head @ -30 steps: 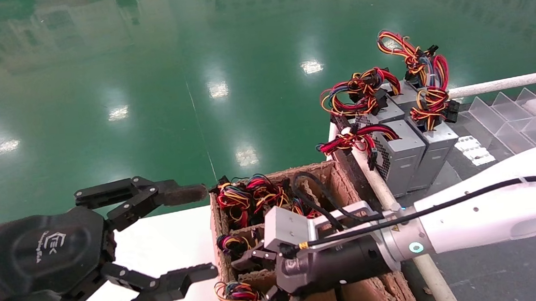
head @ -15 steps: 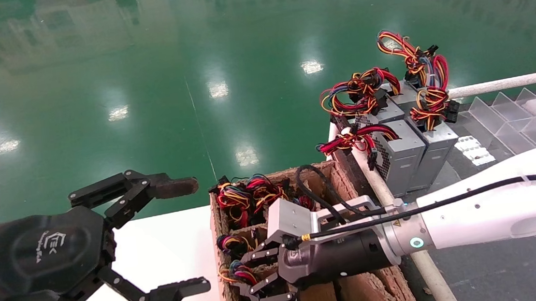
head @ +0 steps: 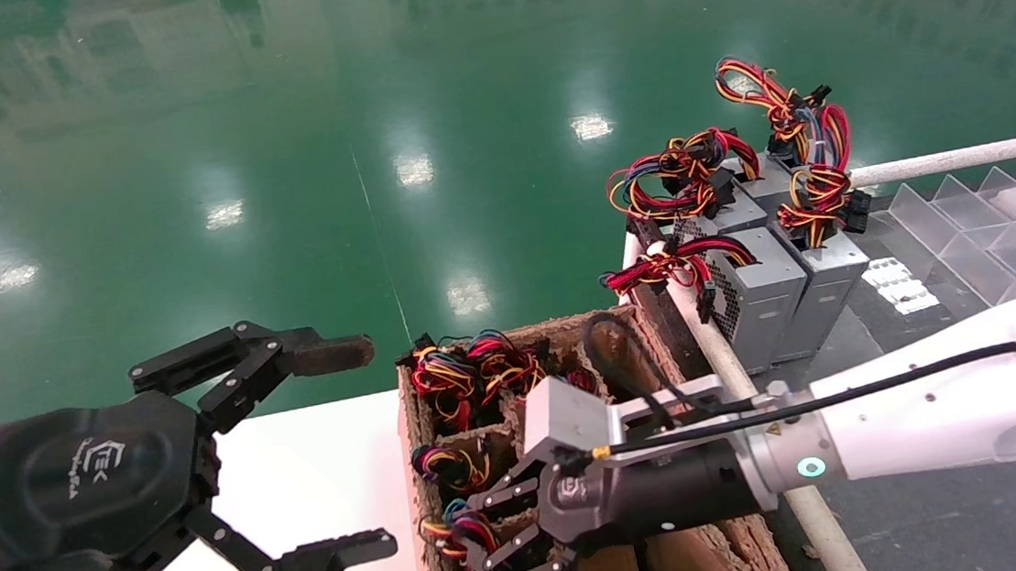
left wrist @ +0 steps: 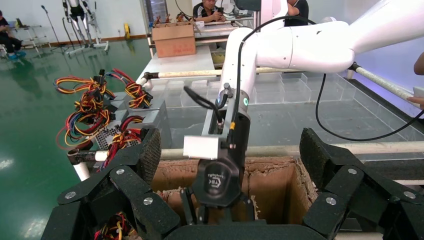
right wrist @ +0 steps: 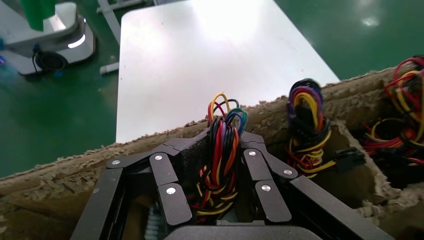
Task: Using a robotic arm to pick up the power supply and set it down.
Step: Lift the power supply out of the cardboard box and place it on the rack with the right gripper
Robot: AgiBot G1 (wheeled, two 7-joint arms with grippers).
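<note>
My right gripper reaches into the near cell of the cardboard box. In the right wrist view the gripper is shut on a looped red, yellow, orange and black wire bundle, pressed between both pads. That bundle belongs to a power supply whose grey body is hidden down in the cell. My left gripper hangs open over the white table, left of the box, with nothing between its fingers.
Other wire bundles fill the box's far cells. Several grey power supplies with wires stand on the rack to the right, behind a white rail. Clear plastic bins lie further right. Green floor lies beyond.
My right gripper was open in the box a second ago. It has closed on the wire bundle and shifted slightly right. The left gripper opened wider, then held still.
</note>
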